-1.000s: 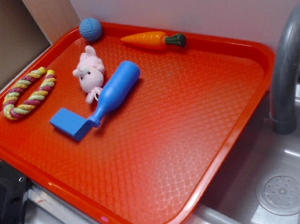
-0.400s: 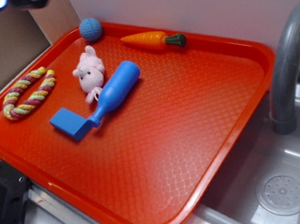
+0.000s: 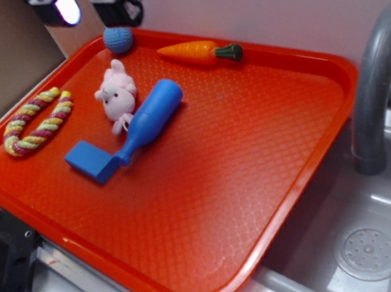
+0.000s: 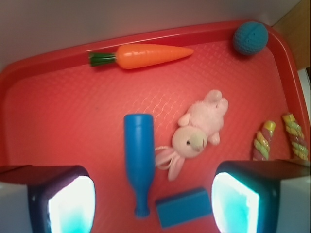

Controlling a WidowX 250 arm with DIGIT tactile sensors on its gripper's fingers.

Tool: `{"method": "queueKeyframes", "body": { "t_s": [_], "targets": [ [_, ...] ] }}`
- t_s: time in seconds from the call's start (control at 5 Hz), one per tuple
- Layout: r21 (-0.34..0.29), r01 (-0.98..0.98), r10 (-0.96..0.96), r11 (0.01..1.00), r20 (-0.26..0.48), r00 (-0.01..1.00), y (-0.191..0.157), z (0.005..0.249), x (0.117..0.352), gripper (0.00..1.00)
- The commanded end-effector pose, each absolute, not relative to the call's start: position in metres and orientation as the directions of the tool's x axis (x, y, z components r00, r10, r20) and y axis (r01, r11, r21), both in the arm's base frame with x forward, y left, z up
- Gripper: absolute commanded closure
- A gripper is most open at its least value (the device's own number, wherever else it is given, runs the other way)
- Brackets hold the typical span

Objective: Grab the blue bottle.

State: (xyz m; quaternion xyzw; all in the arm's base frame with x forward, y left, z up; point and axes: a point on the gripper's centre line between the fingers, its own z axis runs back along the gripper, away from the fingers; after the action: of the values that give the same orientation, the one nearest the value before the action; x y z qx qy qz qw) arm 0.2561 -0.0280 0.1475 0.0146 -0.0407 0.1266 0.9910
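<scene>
We take the blue bottle (image 3: pixel 148 120) as our landmark. It lies on its side on the red tray (image 3: pixel 272 179), toward the left half, with its narrow neck pointing to the tray's near-left edge and its flat base pointing toward the back wall. Nothing grips it.

Nearest to us, at the bottle's mouth, sits a flat blue block (image 3: pixel 92 160), just beside the neck and apparently touching it in the exterior view; in the wrist view the block (image 4: pixel 183 208) lies just to one side of the mouth with a slim gap. Left of the bottle's body lies a pink plush rabbit (image 3: pixel 117 95), close against it; the wrist view shows the rabbit (image 4: pixel 197 133) with its limbs reaching almost to the bottle's side (image 4: pixel 139 159). Further left of the bottle, well apart, rests a coiled multicoloured rope ring (image 3: pixel 37 121).

Beyond the bottle's base, near the tray's back rim, lies an orange toy carrot (image 3: pixel 199 52) with its green top pointing right. Behind the rabbit, in the far-left corner, sits a small blue knitted ball (image 3: pixel 118 39).

Farthest from us, above that corner and well apart from the bottle, hangs the gripper (image 3: pixel 90 3). Its two pads (image 4: pixel 72 204) stand wide apart in the wrist view, framing the bottle's neck and the block between them, holding nothing.

Right of the tray stands a grey faucet (image 3: pixel 373 72) over a sink (image 3: pixel 380 237).
</scene>
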Motion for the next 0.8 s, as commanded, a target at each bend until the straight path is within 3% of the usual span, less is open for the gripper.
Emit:
{"method": "queueKeyframes", "body": {
  "t_s": [0.0,0.2,0.4,0.6],
  "targets": [
    [0.018,-0.201,0.200,0.979,0.066,0.978,-0.036,0.103,0.261,0.00],
    [0.067,-0.207,0.203,0.976,0.066,0.977,-0.042,0.080,0.262,0.00],
    [0.064,-0.203,0.201,0.977,0.032,0.979,-0.043,0.064,0.264,0.00],
    [0.101,-0.190,0.189,0.977,0.016,0.982,-0.046,0.047,0.264,0.00]
  ]
}}
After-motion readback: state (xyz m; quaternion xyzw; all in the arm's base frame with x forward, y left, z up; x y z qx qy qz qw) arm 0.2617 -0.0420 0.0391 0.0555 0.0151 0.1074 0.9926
